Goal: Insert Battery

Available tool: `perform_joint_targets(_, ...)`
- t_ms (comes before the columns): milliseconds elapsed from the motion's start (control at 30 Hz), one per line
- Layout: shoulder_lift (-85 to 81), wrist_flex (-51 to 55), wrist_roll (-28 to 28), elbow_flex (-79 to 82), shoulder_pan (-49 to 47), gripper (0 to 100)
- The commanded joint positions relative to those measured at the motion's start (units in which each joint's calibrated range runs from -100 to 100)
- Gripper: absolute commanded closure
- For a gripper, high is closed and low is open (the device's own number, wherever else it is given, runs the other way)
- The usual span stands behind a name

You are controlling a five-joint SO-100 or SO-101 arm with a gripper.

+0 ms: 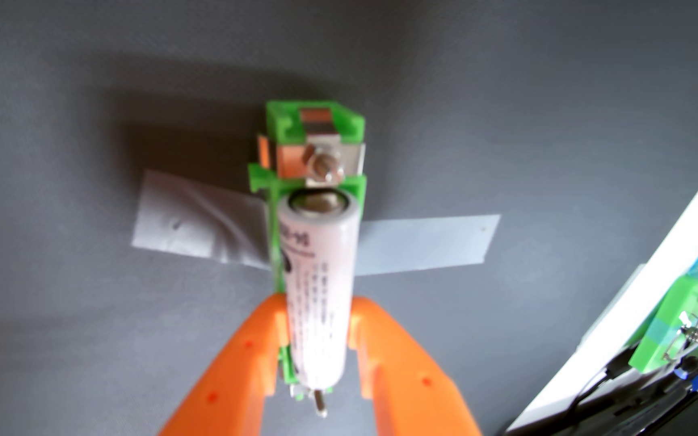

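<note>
Orange and two-fingered, the gripper point(317, 331) enters the wrist view from the bottom edge, its fingers point(251, 360) spread in a V on either side of a white cylindrical battery point(318, 285); the inner faces sit right at the battery's sides, so it looks closed on the cell, though the blur leaves actual contact uncertain. Starting at the left of the view, the grey bench point(66, 314) carries a wrinkled strip of grey tape point(196, 226) that runs in toward the middle and meets a green battery holder point(274, 234). That holder is a long, narrow cradle running away from the camera, and the battery lies lengthwise in or just above it, its metal end cap facing the far end, its lower end between the fingers. At the holder's far end sits a metal contact plate with a screw point(325, 161), next to copper-coloured pieces, and a second screw point(319, 406) shows at the near end below the battery. A smoother length of the tape continues to the right of the holder. Further right, at the edge of the view, a white board point(641, 260) slants upward, and another green holder point(670, 318) with blue tape and metal clips sits against it among dark cables.
</note>
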Motion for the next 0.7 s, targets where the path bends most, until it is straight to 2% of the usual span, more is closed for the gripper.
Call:
perform_joint_targets(0,-1.25,-1.01,0.26,-0.92,0.33,98)
perform_joint_targets(267,-1.25,-0.84,0.26,-0.92,0.33,97)
perform_joint_targets(467,-1.25,-0.67,0.26,-0.56,0.21,86)
perform_joint_targets(667,-1.25,-0.5,0.26,-0.83,0.21,85)
